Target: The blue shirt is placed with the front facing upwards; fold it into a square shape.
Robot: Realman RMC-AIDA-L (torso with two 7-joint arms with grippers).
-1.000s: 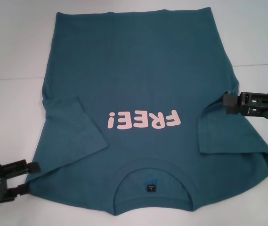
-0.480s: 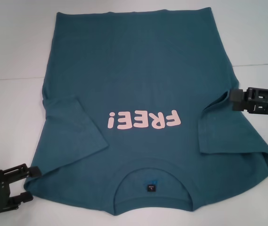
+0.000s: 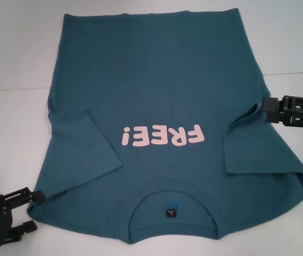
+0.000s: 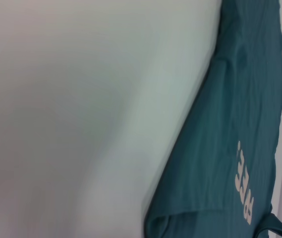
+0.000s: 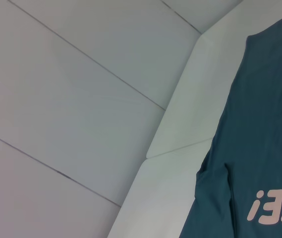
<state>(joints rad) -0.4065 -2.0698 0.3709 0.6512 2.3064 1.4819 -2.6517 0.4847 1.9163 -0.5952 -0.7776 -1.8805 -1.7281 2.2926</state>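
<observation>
The blue shirt (image 3: 156, 80) lies flat on the white table, front up, with pink "FREE!" lettering (image 3: 162, 137) and its collar (image 3: 172, 213) toward me. Both sleeves are folded inward onto the front, one on the left (image 3: 82, 149) and one on the right (image 3: 252, 149). My left gripper (image 3: 32, 210) is open at the shirt's near left shoulder corner, holding nothing. My right gripper (image 3: 272, 110) hovers at the shirt's right edge beside the folded sleeve. The shirt (image 4: 240, 99) also shows in the left wrist view, and its left edge (image 5: 264, 148) shows in the right wrist view.
The white table (image 3: 13, 53) extends on both sides of the shirt, with a thin seam line (image 3: 13, 89) crossing it. In the right wrist view, pale wall panels (image 5: 56, 99) rise behind the table's far edge.
My left gripper has lowered at the shirt's near left shoulder corner. My right gripper has barely moved, still beside the folded sleeve. The shirt has not moved.
</observation>
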